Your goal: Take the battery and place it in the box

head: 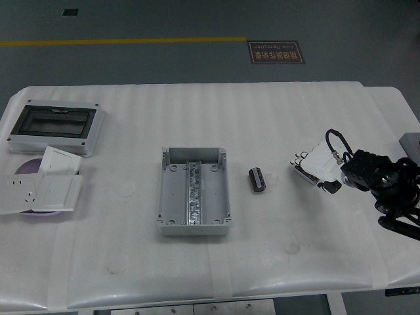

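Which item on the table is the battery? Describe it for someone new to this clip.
Find the open grey box at the middle of the white table. Just right of it, before the right hand, lies the battery: a small dark cylinder, the only dark loose item there.

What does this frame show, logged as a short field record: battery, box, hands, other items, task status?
battery: black battery lying on the white table, just right of the box, not touching it
box: open grey box at table centre, metal rail along its floor, no battery inside
right hand: right hand over the table right of the battery, fingers relaxed, holding nothing
left hand: not in view
other items: enclosure with dark window at far left; white socket plates in front of it
task status: battery not yet picked up
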Robot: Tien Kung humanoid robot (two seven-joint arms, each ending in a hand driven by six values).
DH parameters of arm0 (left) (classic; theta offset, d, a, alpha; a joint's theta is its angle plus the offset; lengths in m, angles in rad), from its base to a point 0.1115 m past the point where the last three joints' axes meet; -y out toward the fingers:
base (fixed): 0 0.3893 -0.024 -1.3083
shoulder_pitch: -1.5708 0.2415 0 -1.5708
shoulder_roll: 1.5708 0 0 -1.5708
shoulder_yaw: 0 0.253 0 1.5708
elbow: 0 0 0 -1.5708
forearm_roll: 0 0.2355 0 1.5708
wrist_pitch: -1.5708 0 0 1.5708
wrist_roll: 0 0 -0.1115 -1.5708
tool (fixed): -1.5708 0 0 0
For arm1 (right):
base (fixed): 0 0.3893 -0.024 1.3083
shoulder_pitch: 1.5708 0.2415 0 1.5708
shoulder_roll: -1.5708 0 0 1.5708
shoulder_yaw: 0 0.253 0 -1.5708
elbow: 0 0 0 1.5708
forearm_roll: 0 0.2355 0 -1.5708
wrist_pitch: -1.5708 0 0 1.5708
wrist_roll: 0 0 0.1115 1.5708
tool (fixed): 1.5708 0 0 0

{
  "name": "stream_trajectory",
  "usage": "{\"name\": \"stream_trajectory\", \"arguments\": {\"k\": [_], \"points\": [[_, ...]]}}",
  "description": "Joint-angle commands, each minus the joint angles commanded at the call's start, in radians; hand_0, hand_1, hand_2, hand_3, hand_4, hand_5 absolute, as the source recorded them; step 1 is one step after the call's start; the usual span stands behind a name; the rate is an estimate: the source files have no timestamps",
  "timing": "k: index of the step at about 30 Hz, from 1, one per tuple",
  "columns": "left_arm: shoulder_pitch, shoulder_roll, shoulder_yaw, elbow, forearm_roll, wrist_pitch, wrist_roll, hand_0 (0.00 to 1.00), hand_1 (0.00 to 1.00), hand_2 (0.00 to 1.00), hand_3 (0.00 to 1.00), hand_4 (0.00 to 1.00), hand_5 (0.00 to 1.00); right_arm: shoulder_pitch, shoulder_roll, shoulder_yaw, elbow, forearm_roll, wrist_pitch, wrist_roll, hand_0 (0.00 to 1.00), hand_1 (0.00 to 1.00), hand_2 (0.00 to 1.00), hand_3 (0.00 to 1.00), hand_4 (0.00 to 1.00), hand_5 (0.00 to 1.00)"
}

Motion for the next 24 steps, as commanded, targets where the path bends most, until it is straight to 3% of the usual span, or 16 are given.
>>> {"name": "stream_trajectory", "arguments": {"k": [11,12,17,18,23,24], "points": [[-0.003,0.000,0.000,0.000,-0.004,0.001,0.000,0.647,0.667,0.634,0.648,0.689,0.146,-0.006,0.006,-0.006,-0.024,0.007,-0.033,-0.001,0.515,0.656,0.958,0.978,0.584,0.018],[-0.003,0.000,-0.002,0.000,-0.001,0.000,0.001,0.647,0.667,0.632,0.648,0.684,0.137,-0.007,0.006,-0.007,-0.025,0.011,-0.034,-0.004,0.481,0.638,0.853,0.918,0.552,0.004],[-0.001,-0.001,-0.023,0.002,0.019,-0.008,0.011,0.647,0.667,0.632,0.648,0.684,0.137,-0.013,0.011,-0.012,-0.032,0.026,-0.038,-0.014,0.481,0.638,0.853,0.918,0.552,0.004],[-0.001,-0.001,-0.026,0.002,0.023,-0.009,0.013,0.647,0.668,0.631,0.646,0.681,0.129,-0.015,0.012,-0.012,-0.033,0.029,-0.038,-0.016,0.447,0.605,0.689,0.758,0.474,0.002],[0.000,0.000,-0.028,0.002,0.026,-0.010,0.014,0.647,0.668,0.631,0.646,0.681,0.129,-0.021,0.014,-0.017,-0.037,0.035,-0.042,-0.023,0.447,0.605,0.689,0.758,0.474,0.002],[0.000,0.000,-0.028,0.002,0.025,-0.010,0.013,0.647,0.669,0.633,0.647,0.682,0.129,-0.022,0.013,-0.018,-0.037,0.037,-0.047,-0.024,0.434,0.583,0.621,0.687,0.428,0.002]]}}
